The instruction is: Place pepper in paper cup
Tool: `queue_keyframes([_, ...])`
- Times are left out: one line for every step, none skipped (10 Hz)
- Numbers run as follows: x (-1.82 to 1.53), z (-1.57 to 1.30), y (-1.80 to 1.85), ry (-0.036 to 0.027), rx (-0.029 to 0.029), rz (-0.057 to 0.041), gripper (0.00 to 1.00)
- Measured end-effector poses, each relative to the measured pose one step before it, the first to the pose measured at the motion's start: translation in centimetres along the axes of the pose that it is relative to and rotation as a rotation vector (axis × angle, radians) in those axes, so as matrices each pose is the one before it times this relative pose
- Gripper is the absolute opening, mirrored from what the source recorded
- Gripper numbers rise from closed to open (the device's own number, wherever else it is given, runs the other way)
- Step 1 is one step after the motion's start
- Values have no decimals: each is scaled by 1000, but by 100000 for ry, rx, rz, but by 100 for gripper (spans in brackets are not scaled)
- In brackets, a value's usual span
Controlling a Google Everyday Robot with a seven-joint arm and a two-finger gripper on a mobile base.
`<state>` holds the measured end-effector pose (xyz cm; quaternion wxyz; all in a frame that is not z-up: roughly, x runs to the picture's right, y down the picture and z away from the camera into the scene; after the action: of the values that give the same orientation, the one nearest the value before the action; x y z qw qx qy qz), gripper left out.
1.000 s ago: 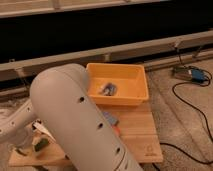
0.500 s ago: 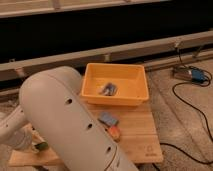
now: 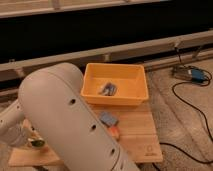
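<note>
My big white arm (image 3: 65,120) fills the left and centre of the camera view. Past its lower left end, my gripper (image 3: 31,140) reaches down to the left part of the wooden board (image 3: 135,130) and is shut. A small greenish thing, probably the pepper (image 3: 38,143), shows right at its tip. I cannot tell whether it is held. The paper cup is hidden or out of view.
A yellow bin (image 3: 116,75) stands at the back of the board with a grey-blue thing (image 3: 108,89) inside. A blue object (image 3: 108,118) and an orange one (image 3: 115,131) lie on the board beside my arm. Cables and a blue box (image 3: 195,75) lie on the floor at right.
My arm has hardly moved over the board. The greenish thing has moved up a little with my gripper.
</note>
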<state>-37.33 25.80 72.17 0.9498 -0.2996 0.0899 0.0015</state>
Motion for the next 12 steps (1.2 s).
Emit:
queue_keyframes([143, -1626, -683, -2507, -153, 2820, 2])
queue_keyframes([9, -1770, -1232, -2858, -61, 3306, 2])
queue_keyframes([-340, -1467, -1389, -2441, -121, 2701, 2])
queue_keyframes([-764, -1320, -1992, -2549, -5, 2860, 2])
queue_keyframes([-910, -1076, -2015, -2371, 158, 2831, 2])
queue_keyframes([-830, -970, -2407, -2399, 202, 3733, 2])
queue_keyframes([-720, -746, -2463, -2001, 415, 4065, 2])
queue_keyframes([-777, -647, -2609, -1965, 414, 4612, 2])
queue_keyframes([-741, -460, -2008, -1585, 201, 3950, 2])
queue_keyframes([-1003, -701, -2413, -2651, -63, 5568, 2])
queue_keyframes([-296, -503, -1300, -1645, -634, 3485, 2])
queue_keyframes([-24, -399, -1583, -1181, -116, 3597, 2])
